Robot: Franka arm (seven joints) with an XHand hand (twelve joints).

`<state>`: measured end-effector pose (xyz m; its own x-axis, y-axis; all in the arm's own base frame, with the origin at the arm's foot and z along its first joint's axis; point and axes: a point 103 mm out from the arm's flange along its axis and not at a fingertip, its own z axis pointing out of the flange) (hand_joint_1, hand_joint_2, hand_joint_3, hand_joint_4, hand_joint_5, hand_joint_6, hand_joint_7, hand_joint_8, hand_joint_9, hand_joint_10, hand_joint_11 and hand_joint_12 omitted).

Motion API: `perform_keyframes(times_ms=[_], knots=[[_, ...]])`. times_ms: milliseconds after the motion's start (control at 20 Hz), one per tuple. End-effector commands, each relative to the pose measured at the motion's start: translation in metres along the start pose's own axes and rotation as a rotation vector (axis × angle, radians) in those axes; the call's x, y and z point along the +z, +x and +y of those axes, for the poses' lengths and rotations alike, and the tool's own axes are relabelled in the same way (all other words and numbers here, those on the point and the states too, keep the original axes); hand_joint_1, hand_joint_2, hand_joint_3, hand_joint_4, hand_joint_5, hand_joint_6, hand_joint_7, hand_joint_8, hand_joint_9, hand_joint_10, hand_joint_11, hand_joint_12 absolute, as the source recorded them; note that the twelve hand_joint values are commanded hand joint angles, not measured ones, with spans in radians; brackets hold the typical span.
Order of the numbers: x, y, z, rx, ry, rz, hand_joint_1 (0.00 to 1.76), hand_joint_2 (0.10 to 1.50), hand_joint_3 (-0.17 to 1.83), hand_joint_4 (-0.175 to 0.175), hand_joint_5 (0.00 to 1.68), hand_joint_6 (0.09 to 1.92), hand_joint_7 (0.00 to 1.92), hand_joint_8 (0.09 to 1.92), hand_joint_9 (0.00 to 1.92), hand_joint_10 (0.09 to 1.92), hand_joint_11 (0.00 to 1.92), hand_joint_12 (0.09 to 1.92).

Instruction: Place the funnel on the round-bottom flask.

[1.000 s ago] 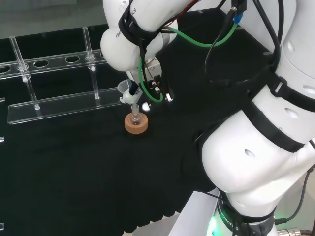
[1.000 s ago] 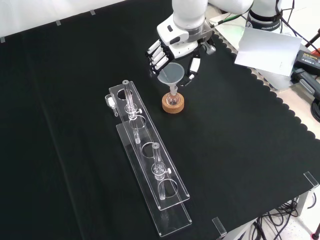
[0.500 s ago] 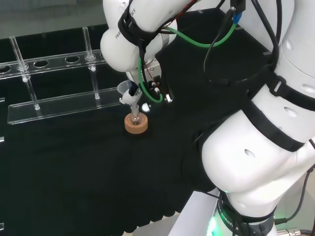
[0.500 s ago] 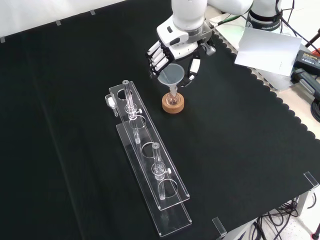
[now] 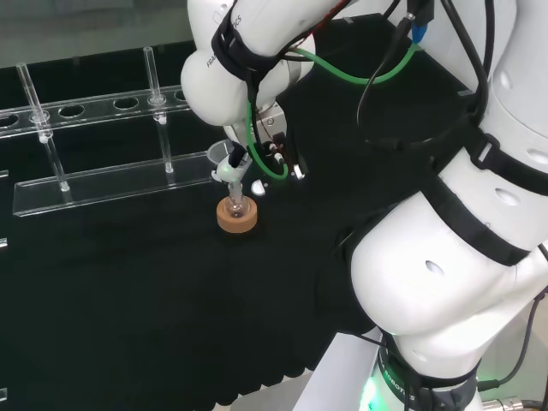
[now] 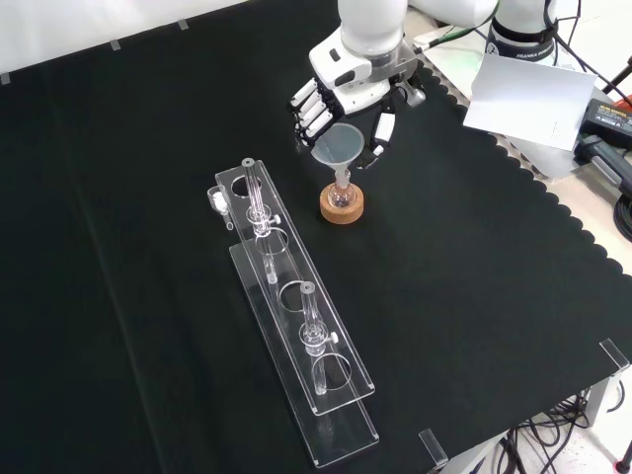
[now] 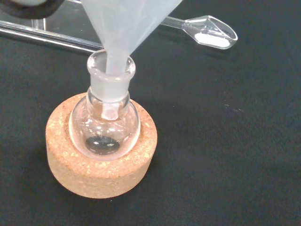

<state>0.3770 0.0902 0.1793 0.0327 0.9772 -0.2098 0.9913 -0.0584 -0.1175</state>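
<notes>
The clear funnel (image 6: 339,146) stands upright with its stem inside the neck of the round-bottom flask (image 6: 342,197), which sits in a cork ring (image 6: 343,210). In the wrist view the funnel (image 7: 124,23) stem reaches down into the flask (image 7: 106,125) on the cork ring (image 7: 101,174). The hand (image 6: 355,84) is just behind the funnel. Its fingers (image 6: 309,107) are to the funnel's left and its thumb (image 6: 380,130) to the right, spread around the rim. They hold the funnel between them. In the head view the hand (image 5: 274,158) is right of the funnel (image 5: 221,156).
A long clear tube rack (image 6: 296,326) with two glass tubes lies left of and in front of the flask in the front view. A small clear scoop (image 7: 207,33) lies by the rack's end. The bench's scalloped edge (image 6: 553,212) runs at the right.
The arm and hand have drifted slightly right in the head view, slightly farther off in the front view. The funnel has stayed in the flask neck.
</notes>
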Motion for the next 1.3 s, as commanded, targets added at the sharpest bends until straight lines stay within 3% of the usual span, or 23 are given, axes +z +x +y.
perform_keyframes(times_ms=[50,750,1300], knots=[[0.0,0.0024,-0.0002,-0.002,0.003,-0.002,0.81,0.71,0.61,-0.05,0.63,0.79,0.48,0.73,0.67,0.57,0.43,1.28],[0.0049,0.0034,0.0011,-0.026,0.014,0.006,0.79,0.67,0.62,-0.053,0.44,0.62,0.33,0.73,0.57,0.62,0.35,1.31],[0.0062,0.0114,-0.0044,-0.05,0.013,0.018,0.77,0.64,0.61,-0.052,0.43,0.52,0.31,0.72,0.54,0.64,0.32,1.33]])
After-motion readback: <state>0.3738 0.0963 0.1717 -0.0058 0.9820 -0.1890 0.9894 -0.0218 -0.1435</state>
